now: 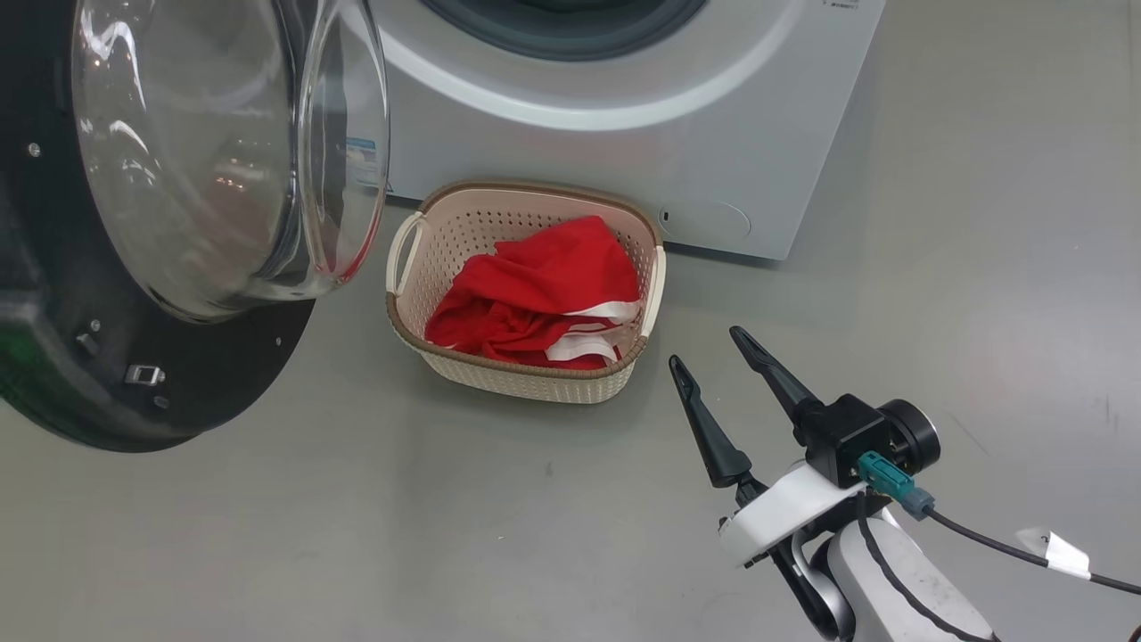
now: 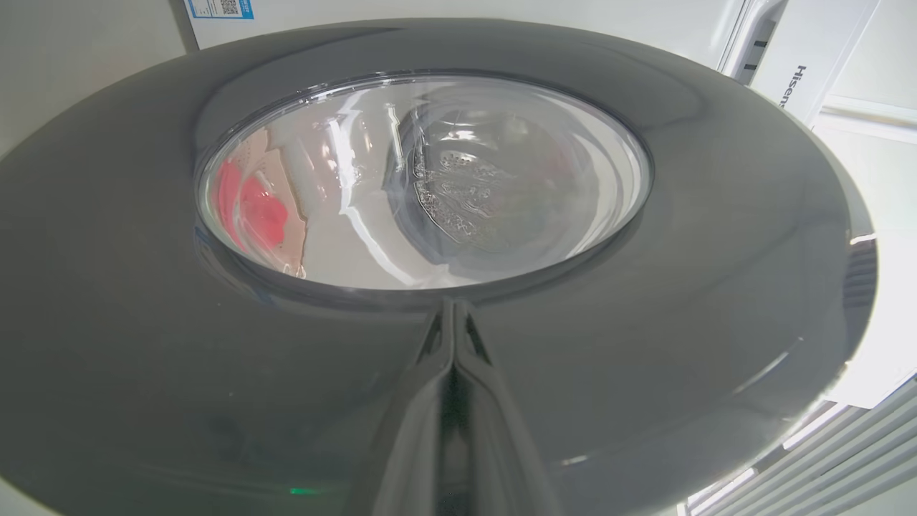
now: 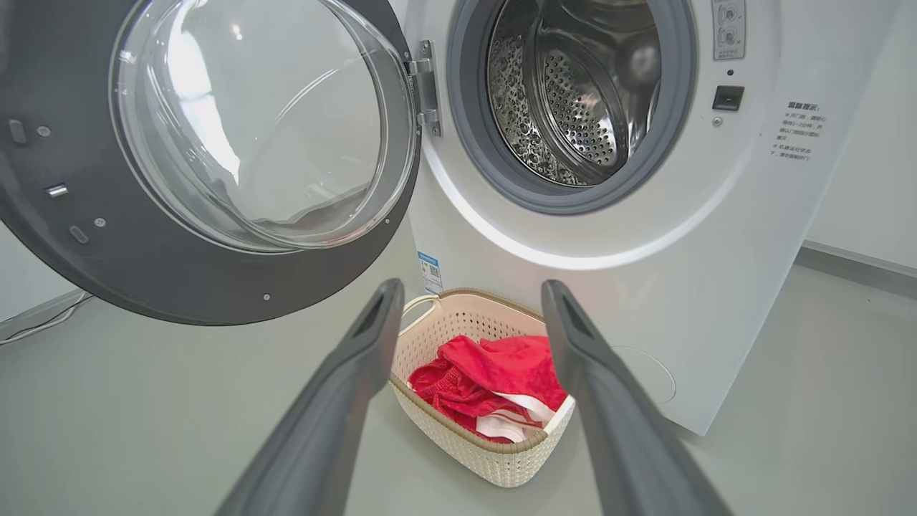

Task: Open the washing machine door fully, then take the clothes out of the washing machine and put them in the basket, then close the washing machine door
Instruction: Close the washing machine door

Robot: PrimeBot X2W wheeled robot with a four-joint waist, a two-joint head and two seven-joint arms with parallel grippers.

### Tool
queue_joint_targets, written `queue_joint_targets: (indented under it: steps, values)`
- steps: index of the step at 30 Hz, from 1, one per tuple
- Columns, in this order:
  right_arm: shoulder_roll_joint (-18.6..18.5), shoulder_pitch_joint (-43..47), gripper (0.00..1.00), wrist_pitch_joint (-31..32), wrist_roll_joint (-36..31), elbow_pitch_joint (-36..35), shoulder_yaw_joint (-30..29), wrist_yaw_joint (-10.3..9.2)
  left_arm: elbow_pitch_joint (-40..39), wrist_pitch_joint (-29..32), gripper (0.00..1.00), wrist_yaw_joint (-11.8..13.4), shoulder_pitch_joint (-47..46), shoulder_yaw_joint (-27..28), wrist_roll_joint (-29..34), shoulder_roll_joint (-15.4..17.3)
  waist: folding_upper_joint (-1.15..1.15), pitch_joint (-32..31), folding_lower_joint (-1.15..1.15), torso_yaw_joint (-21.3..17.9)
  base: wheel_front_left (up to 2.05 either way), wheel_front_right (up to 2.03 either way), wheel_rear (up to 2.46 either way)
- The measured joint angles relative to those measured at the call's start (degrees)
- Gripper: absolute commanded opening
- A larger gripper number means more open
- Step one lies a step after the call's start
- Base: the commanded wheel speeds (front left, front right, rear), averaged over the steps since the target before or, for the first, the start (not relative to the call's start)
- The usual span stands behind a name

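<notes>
While clothes [image 1: 544,285] fill the basket [image 1: 526,189]: washing machine door [image 1: 53,294] open, upper left.
My left hand [image 2: 453,308], pressed together, nearest its outer face; right hand [image 1: 704,348] spread, lower right.

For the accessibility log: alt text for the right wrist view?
Red clothes lie in the basket on the floor before the washing machine. The washing machine door stands open at left, and the open right gripper points toward the basket.

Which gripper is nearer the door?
Left. The left gripper, shut, points close at the door from outside; the right gripper, open, hangs to the right of the basket.
</notes>
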Motion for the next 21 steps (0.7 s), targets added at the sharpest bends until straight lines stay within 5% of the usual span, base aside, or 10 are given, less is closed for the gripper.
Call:
queue_joint_targets:
  steps: [21]
  values:
    - [0.0,1.7,1.0,0.0,0.5,0.1,0.6,0.45,-7.6,3.4,0.0,-1.0,6.5,0.3,-3.1,-8.6,0.0,-1.8,0.0,0.1,0.0,0.0,0.0]
